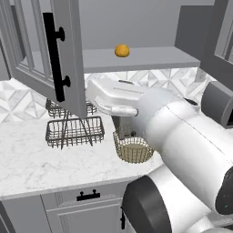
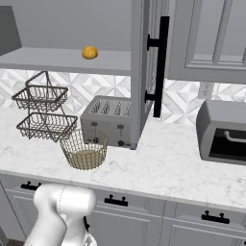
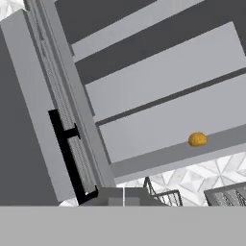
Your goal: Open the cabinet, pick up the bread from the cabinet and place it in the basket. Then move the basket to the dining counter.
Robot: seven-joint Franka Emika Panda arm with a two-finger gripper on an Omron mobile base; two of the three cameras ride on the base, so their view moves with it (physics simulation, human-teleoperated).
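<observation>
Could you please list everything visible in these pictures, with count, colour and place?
cabinet: one, grey, on the wall, both doors swung open
door handles: two, black bars, one per door
bread: one, orange-yellow, on the cabinet's lowest shelf
basket: one, gold-tan wire, empty, on the marble worktop in front of the toaster
toaster: one, grey, behind the basket
two-tier rack: one, dark wire, left end of the worktop
toaster oven: one, grey, right end of the worktop
lower cabinets: grey, black pulls, under the worktop
arm: one, white with dark joints, over the worktop
tool: shut, holding nothing
</observation>
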